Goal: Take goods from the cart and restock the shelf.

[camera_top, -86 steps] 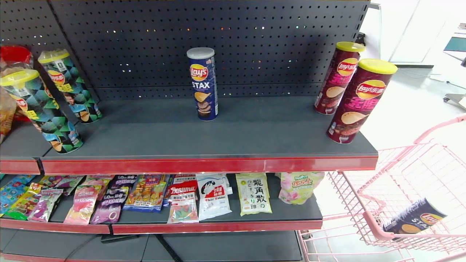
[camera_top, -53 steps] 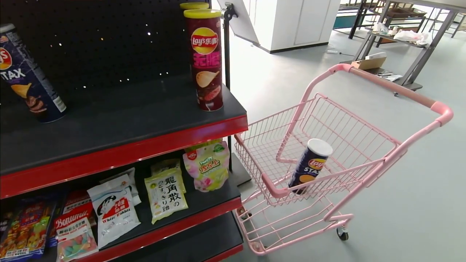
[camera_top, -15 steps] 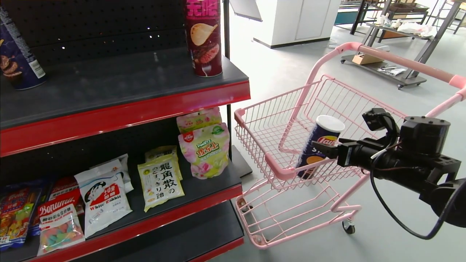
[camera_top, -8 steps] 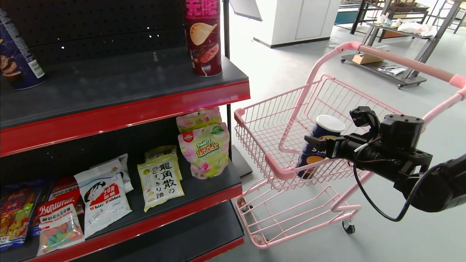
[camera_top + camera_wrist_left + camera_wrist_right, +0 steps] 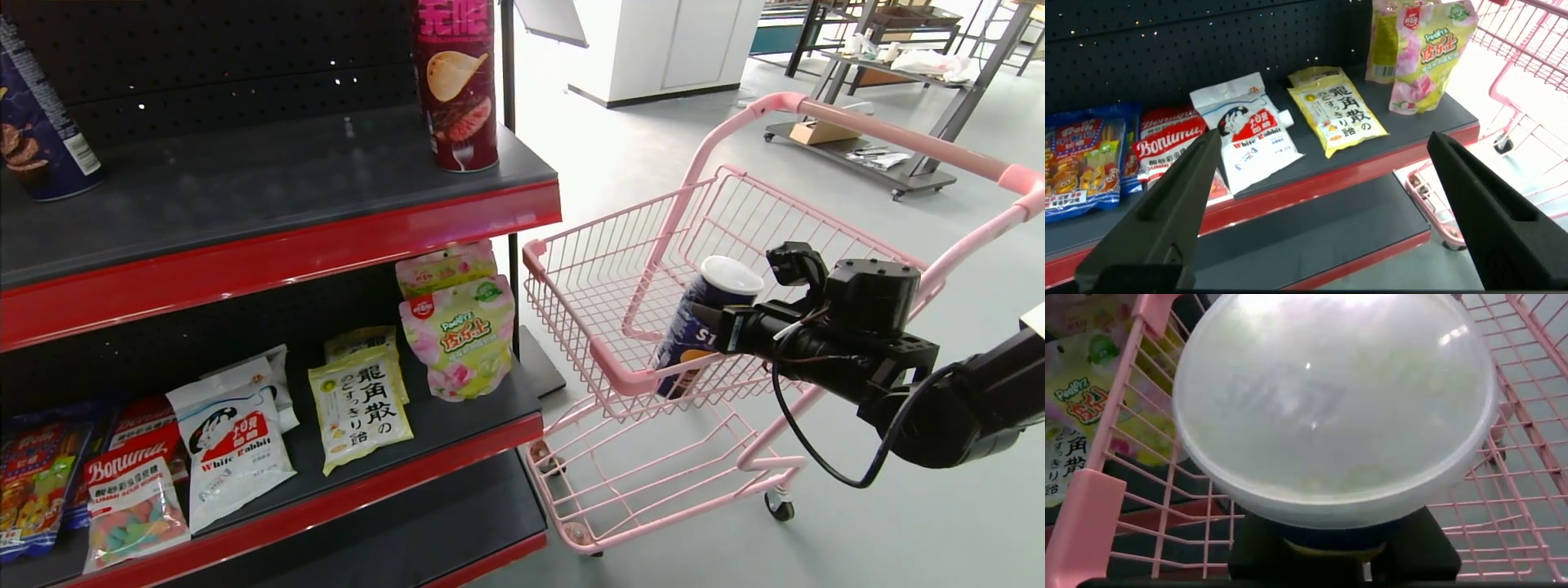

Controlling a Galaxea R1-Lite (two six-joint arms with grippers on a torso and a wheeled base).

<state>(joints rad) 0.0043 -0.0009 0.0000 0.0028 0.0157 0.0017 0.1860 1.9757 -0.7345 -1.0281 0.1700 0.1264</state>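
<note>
A blue chip can (image 5: 690, 351) with a white lid (image 5: 1331, 400) stands tilted at the near corner of the pink cart (image 5: 571, 320). My right gripper (image 5: 700, 314) comes in from the right, level with the can's upper body, and is shut on it. Dark fingers (image 5: 1257, 547) flank the can just below the lid. The dark upper shelf (image 5: 245, 188) carries another blue can (image 5: 37, 139) at the left and a maroon can (image 5: 457, 90) near its right end. My left gripper (image 5: 1323, 139) hangs open, holding nothing, in front of the lower shelf.
Snack bags (image 5: 359, 400) lie in a row on the lower shelf (image 5: 1290, 192), and a pink-green pouch (image 5: 457, 335) stands near its right end. The cart's handle (image 5: 898, 151) rises behind my right arm. Open grey floor lies right of the cart, with tables farther back.
The camera swung from the shelf to the cart. Over the last second my right arm moved left onto the can; the can and cart shifted slightly left.
</note>
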